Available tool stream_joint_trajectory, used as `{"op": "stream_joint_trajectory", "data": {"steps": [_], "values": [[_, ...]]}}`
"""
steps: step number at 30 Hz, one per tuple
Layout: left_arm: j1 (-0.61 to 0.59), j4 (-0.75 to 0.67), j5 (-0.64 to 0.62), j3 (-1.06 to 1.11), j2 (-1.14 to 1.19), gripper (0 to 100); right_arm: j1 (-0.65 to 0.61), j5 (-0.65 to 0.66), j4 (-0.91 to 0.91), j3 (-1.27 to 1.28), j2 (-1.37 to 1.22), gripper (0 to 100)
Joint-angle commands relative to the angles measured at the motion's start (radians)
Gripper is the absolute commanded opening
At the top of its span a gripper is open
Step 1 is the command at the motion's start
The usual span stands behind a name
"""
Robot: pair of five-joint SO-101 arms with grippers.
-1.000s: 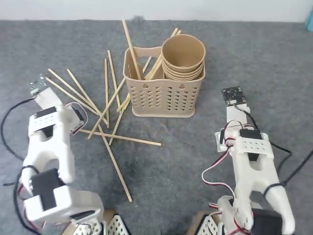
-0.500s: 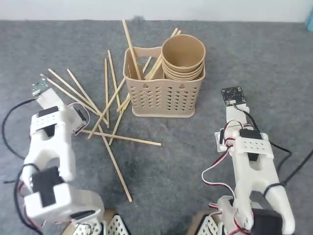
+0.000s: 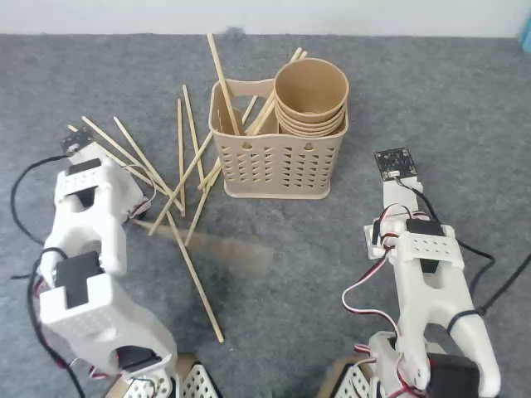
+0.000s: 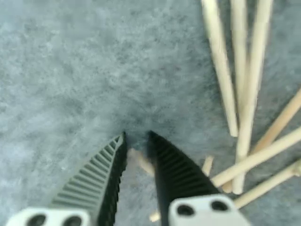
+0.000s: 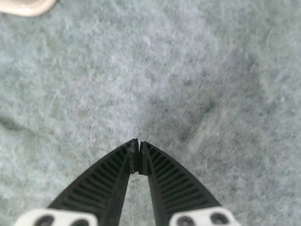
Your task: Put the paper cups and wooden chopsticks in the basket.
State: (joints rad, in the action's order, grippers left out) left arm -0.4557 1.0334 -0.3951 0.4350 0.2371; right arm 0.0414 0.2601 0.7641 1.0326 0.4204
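Paper cups point(image 3: 311, 91) stand nested in the basket point(image 3: 274, 170), in its 3 o'clock half, and a few chopsticks point(image 3: 222, 79) lean in its 9 o'clock half. The basket sits toward 12 o'clock on the grey mat point(image 3: 431, 99). The cups look done; about ten loose chopsticks point(image 3: 179, 157) lie scattered at the basket's 8 o'clock. The high view gives that whole spread, and the wrist views add the jaws: the left gripper point(image 4: 136, 137) seems nipped on a chopstick end point(image 4: 139, 162), while the right gripper point(image 5: 139, 142) is clenched on nothing over bare mat
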Motion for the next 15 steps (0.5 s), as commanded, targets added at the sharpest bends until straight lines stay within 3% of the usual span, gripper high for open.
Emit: {"op": "stream_joint_trajectory", "data": {"steps": [1,15], "values": [[-0.008,0.005,-0.003,-0.021,0.006,1,-0.002,0.011,0.007,-0.005,0.016,0.9],[-0.043,0.078,-0.005,-0.127,-0.078,1,0.001,0.011,0.004,-0.006,0.016,0.9]]}}
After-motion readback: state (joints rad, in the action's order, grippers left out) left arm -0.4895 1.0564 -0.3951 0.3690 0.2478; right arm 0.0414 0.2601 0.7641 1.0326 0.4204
